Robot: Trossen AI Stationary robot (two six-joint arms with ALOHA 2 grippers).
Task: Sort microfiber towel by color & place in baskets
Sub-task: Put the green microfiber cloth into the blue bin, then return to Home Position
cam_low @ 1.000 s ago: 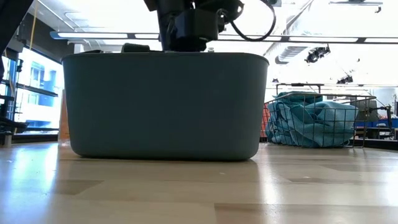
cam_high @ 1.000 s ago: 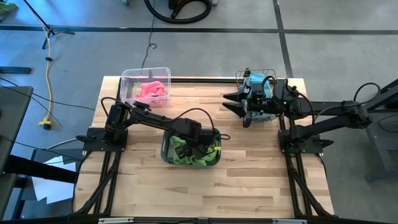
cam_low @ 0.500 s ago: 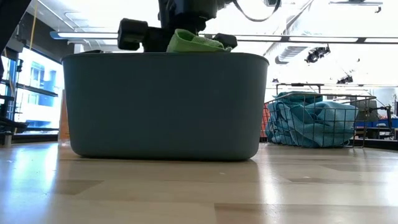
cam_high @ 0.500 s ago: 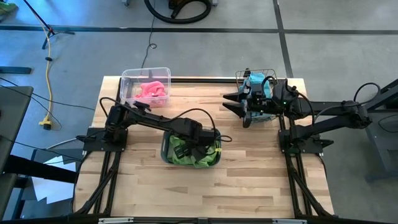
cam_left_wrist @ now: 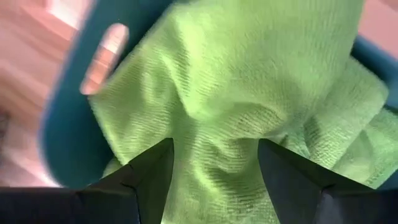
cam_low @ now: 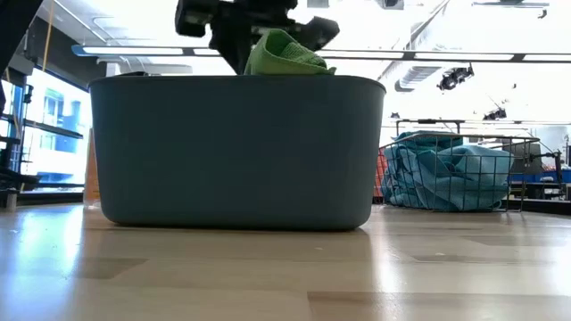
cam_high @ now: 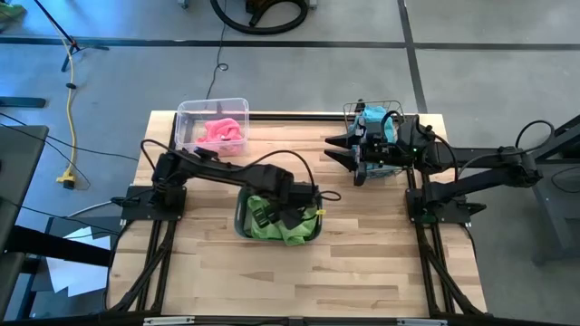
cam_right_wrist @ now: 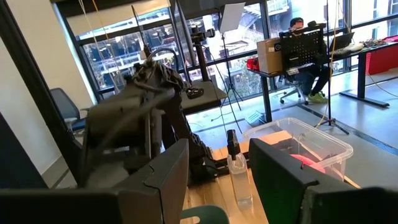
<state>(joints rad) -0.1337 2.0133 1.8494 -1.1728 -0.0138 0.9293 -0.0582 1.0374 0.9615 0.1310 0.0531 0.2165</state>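
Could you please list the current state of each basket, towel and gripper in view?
Grey-blue tub: upright, holding green towels.
Clear bin: upright, pink towel inside.
Wire basket: upright, blue towels inside.
Left gripper: open, fingers astride a green towel over the tub.
Right gripper: open, empty, beside the wire basket.

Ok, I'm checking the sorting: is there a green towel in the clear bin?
No, the clear bin holds only pink cloth in the high view; the green towels are in the grey-blue tub.
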